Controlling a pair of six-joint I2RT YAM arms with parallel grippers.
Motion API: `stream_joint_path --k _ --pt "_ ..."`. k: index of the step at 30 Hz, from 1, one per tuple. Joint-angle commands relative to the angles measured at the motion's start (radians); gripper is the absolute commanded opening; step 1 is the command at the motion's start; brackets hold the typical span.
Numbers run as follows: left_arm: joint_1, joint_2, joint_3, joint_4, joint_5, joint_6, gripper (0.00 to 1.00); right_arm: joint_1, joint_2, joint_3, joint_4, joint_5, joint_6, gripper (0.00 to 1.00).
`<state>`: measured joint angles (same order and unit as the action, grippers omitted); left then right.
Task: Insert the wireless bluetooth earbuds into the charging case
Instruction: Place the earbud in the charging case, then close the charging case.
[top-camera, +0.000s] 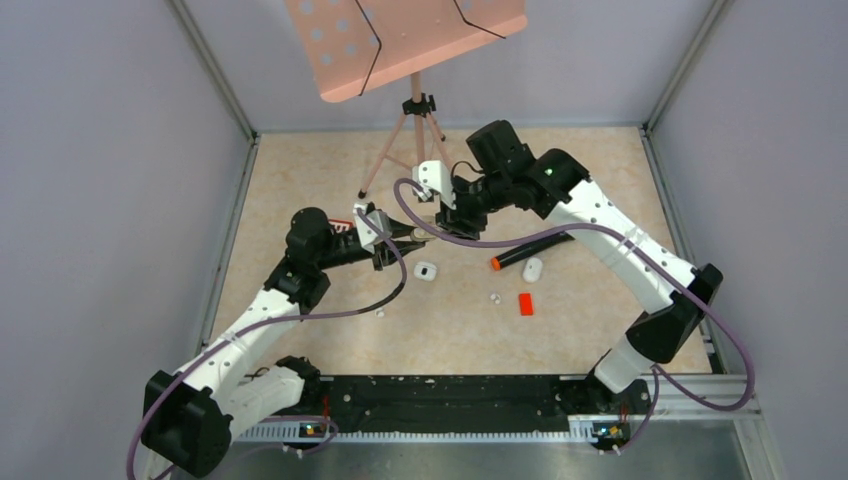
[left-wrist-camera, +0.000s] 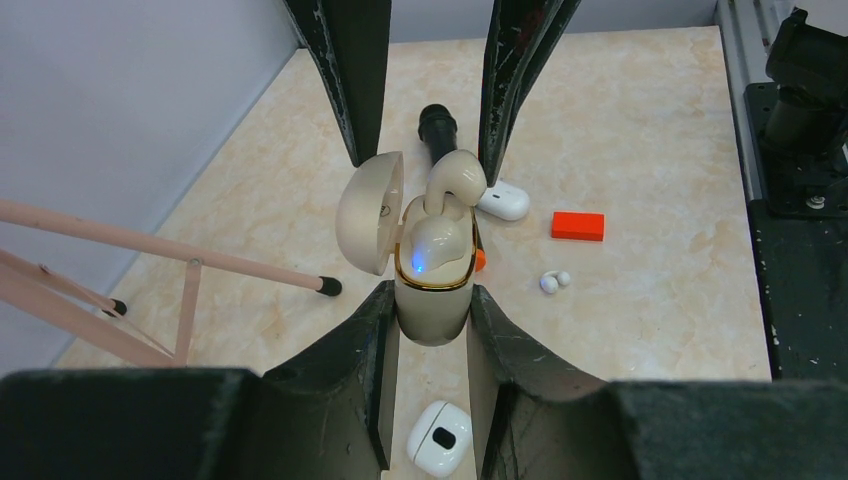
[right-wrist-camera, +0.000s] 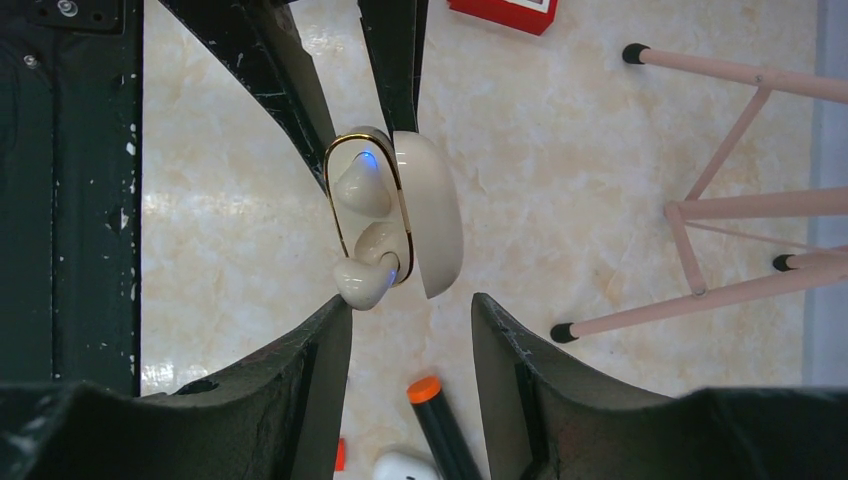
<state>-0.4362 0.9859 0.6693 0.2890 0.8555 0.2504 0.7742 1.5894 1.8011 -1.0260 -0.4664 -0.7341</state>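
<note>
My left gripper (left-wrist-camera: 432, 297) is shut on a cream charging case (left-wrist-camera: 432, 315) with a gold rim, held above the table with its lid (left-wrist-camera: 368, 212) open. One cream earbud (left-wrist-camera: 436, 243) sits in the case by a blue light. A second cream earbud (left-wrist-camera: 455, 180) sticks partly out of it. My right gripper (right-wrist-camera: 410, 303) is partly open, and its left fingertip (right-wrist-camera: 335, 312) touches that protruding earbud (right-wrist-camera: 362, 280). The two grippers meet over the table's middle in the top view, left gripper (top-camera: 398, 236) and right gripper (top-camera: 437, 207). A tiny white earbud pair (top-camera: 495, 297) lies on the table.
Two white closed cases (top-camera: 427, 271) (top-camera: 532, 268), a black marker with an orange cap (top-camera: 530, 250) and a small red block (top-camera: 525, 303) lie on the table. A pink music stand's tripod (top-camera: 415, 130) stands at the back. A red box (right-wrist-camera: 503, 12) lies near the left arm.
</note>
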Motion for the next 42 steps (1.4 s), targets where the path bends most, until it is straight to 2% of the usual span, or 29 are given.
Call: stream_joint_path --k 1,24,36,42 --pt "-0.004 -0.017 0.031 0.026 0.034 0.021 0.00 -0.004 0.016 0.051 0.054 -0.022 0.026 0.47" --pt "-0.005 0.011 0.053 -0.001 0.049 0.072 0.00 -0.004 0.041 0.059 0.063 -0.060 0.034 0.48" --pt "-0.005 0.023 0.051 0.027 0.020 0.011 0.00 -0.003 0.023 0.033 0.039 -0.090 -0.007 0.55" --pt "-0.003 0.036 0.055 0.058 -0.104 -0.113 0.00 -0.004 0.020 0.051 -0.002 -0.129 -0.042 0.48"
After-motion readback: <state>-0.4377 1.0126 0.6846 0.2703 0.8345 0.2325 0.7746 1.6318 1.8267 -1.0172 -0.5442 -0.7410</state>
